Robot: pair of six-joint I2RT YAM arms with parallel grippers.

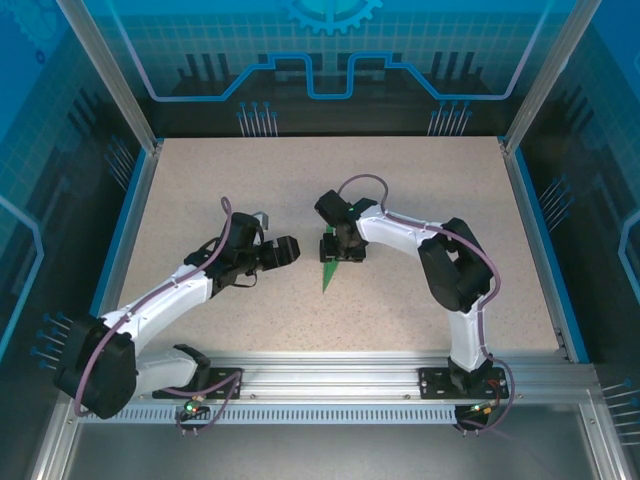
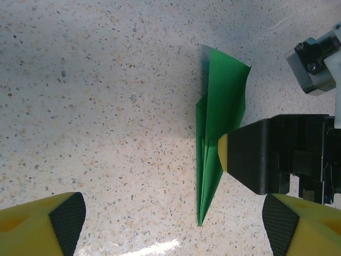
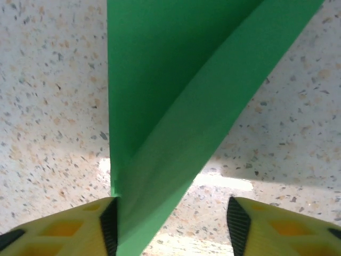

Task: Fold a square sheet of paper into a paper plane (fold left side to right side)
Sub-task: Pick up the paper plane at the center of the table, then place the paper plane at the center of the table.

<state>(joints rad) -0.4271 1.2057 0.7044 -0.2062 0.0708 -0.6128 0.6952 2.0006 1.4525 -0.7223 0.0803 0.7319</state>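
At the near edge of the table [image 1: 420,180], two arms are bolted side by side. The left gripper [image 1: 290,250] hangs just left of the centre, its jaws spread wide with nothing between them. To its right, near the table's middle, lies the paper plane [image 1: 331,272], a slim bright green dart. Its long axis runs from near edge to far edge, point nearest the arms (one wing stands up off the surface). Over its far, wider end sits the right gripper [image 1: 343,248], jaws partly apart, straddling the raised fold. The paper touches one pad [image 3: 109,221] and stands clear of the other. The right arm is the nearer; the left must travel rightward to reach it.
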